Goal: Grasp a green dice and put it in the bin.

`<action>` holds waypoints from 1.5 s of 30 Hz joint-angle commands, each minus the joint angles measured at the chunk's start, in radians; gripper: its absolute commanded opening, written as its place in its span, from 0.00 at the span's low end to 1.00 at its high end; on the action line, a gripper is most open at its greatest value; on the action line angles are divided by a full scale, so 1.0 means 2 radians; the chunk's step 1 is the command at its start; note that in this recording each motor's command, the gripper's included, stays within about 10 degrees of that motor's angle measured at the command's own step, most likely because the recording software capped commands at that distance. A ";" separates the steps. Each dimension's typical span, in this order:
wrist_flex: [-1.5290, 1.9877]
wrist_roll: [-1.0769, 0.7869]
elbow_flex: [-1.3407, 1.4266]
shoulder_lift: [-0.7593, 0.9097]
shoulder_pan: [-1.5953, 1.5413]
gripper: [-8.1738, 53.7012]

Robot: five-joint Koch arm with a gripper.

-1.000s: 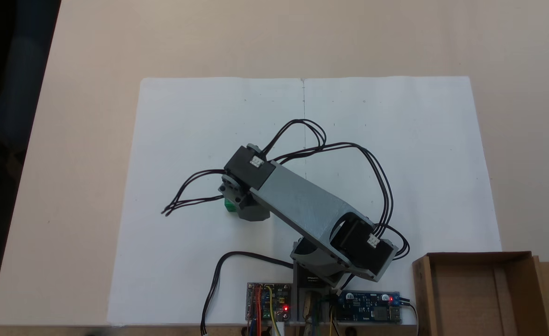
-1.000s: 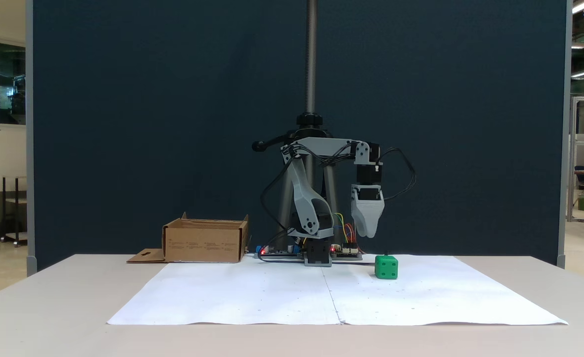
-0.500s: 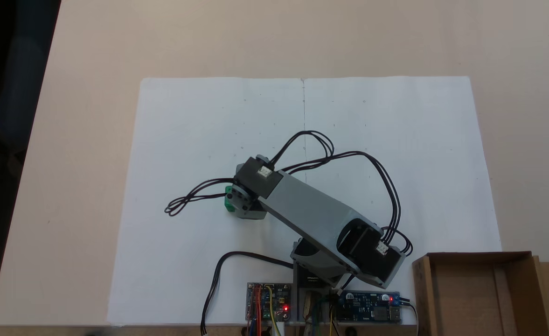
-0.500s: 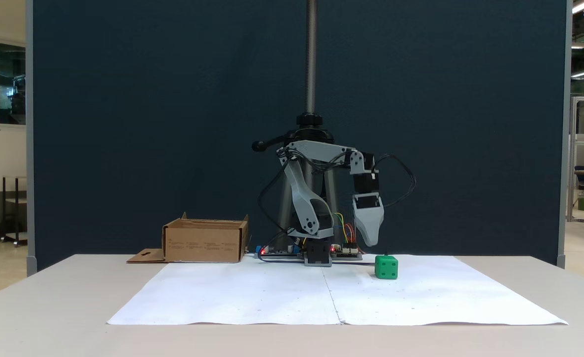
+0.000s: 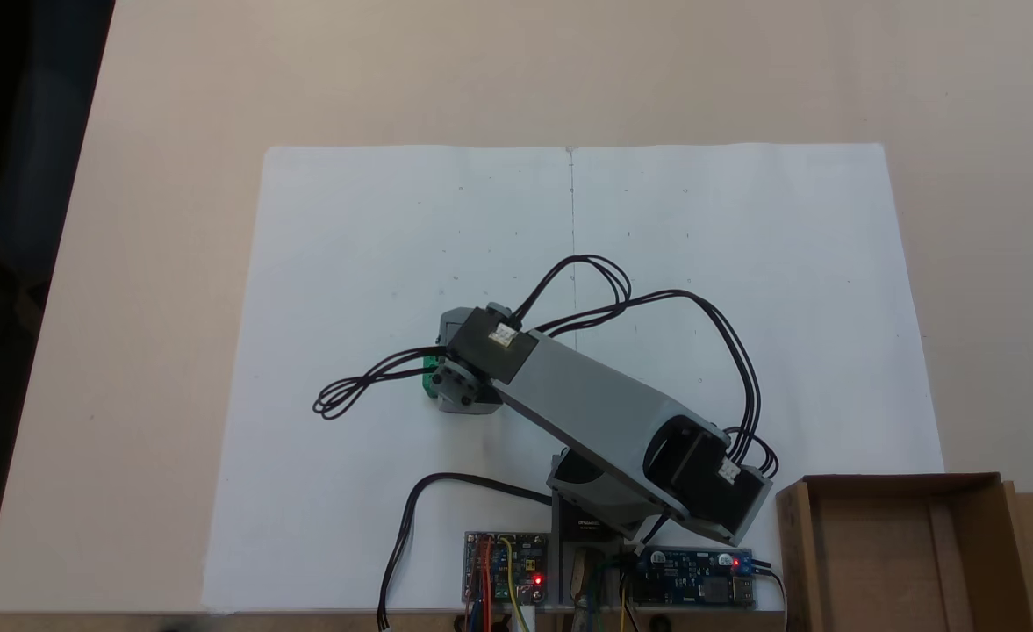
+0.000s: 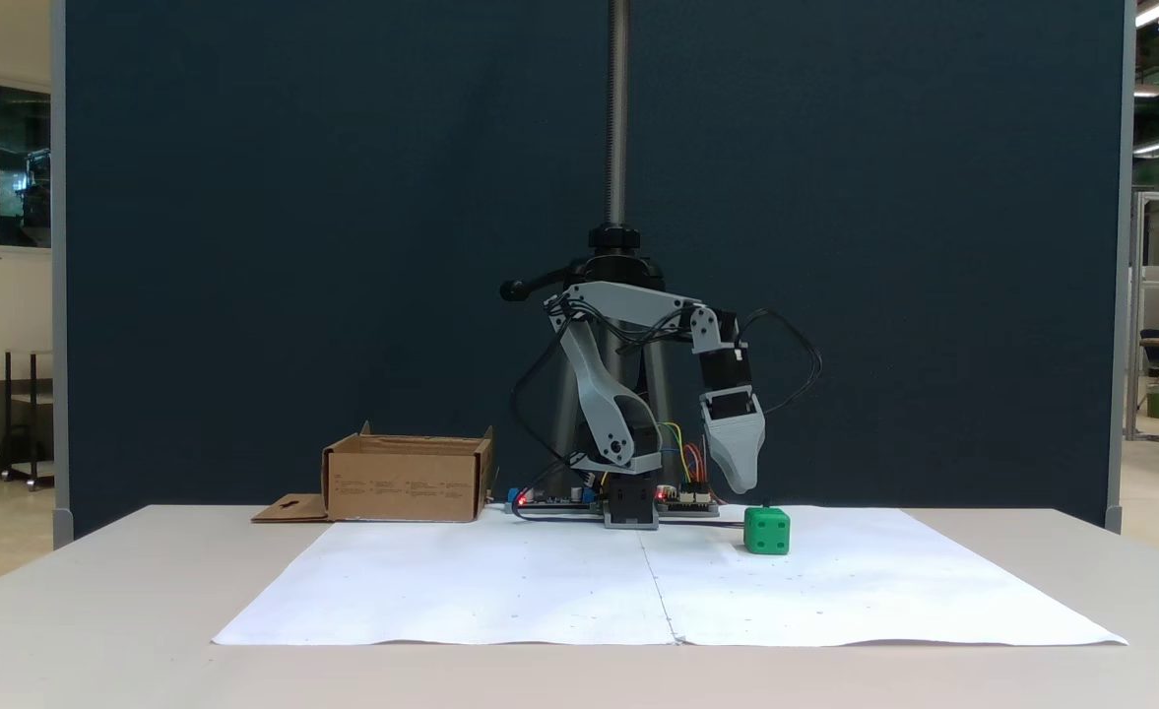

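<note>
stage: pre-grasp | gripper just above dice, jaws unclear | dice on paper, bin empty | left: grasp, carry, drop

Small printed lines on the bin's front wall — too small to read

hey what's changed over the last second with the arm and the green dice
The tool has come down toward the green dice, its tip now just above the dice's top, not touching. From above, the wrist has drawn in toward the base, covering most of the dice. Nothing was grasped. The dice, the bin and the paper stayed put.
</note>
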 commanded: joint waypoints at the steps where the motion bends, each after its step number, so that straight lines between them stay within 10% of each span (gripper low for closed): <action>1: -0.021 0.038 0.009 0.012 -0.009 0.80; 45: -0.055 0.025 -0.067 -0.189 -0.021 0.79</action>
